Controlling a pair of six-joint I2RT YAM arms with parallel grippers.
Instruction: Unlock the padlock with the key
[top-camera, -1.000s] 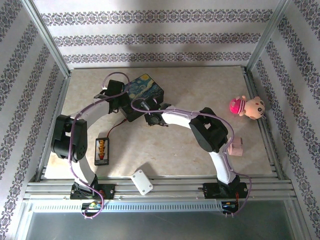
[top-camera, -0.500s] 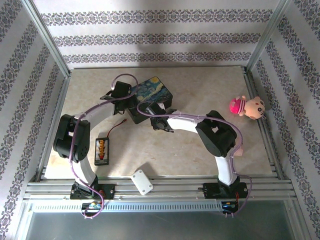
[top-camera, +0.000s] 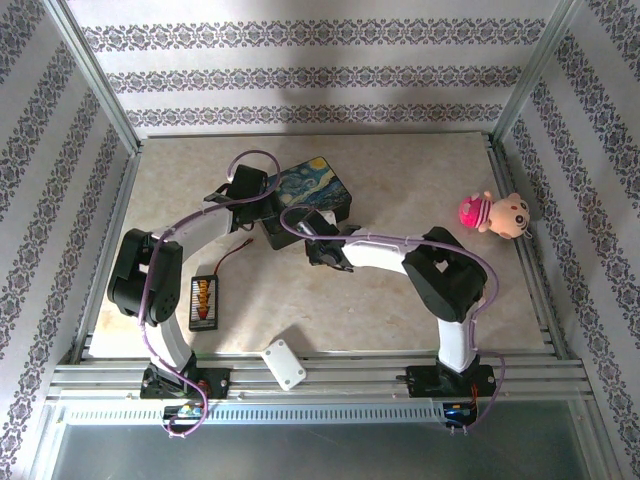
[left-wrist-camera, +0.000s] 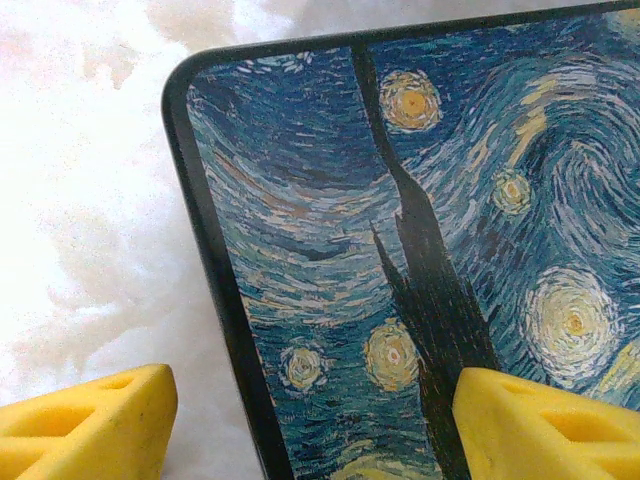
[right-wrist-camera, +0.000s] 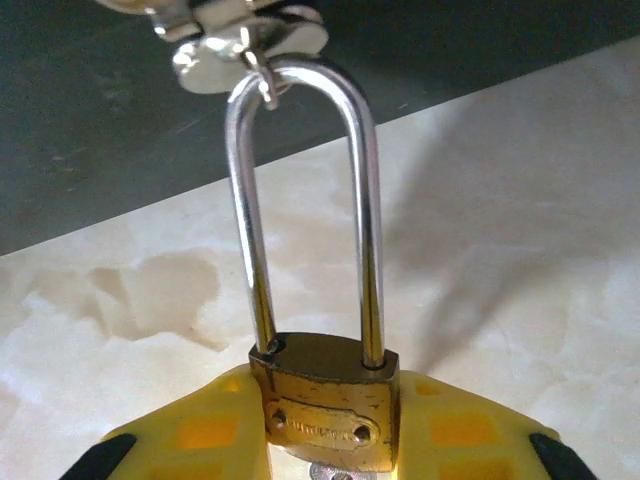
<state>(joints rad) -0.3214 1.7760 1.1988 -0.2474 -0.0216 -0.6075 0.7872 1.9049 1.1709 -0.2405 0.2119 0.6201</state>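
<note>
The brass padlock (right-wrist-camera: 325, 412) hangs by its silver shackle (right-wrist-camera: 368, 200) from the latch (right-wrist-camera: 245, 45) of the starry-night box (top-camera: 318, 188). My right gripper (right-wrist-camera: 325, 445) is shut on the padlock body, yellow pads on both sides, just off the box's near side (top-camera: 318, 243). The left gripper (left-wrist-camera: 315, 430) is open above the box's corner (top-camera: 262, 205); one yellow fingertip (left-wrist-camera: 90, 420) is over the table, the other over the painted lid (left-wrist-camera: 450, 200). A thin reddish string with the key (top-camera: 236, 256) lies on the table left of the box.
A black-and-orange striped bar (top-camera: 203, 300) lies near the left arm. A white block (top-camera: 284, 363) sits at the front edge. A pink plush doll (top-camera: 495, 212) rests at the right side. Metal frame posts and patterned walls surround the table.
The box has shifted to the right. Both grippers moved right with it, the left one now over its corner. The right arm's elbow swung right.
</note>
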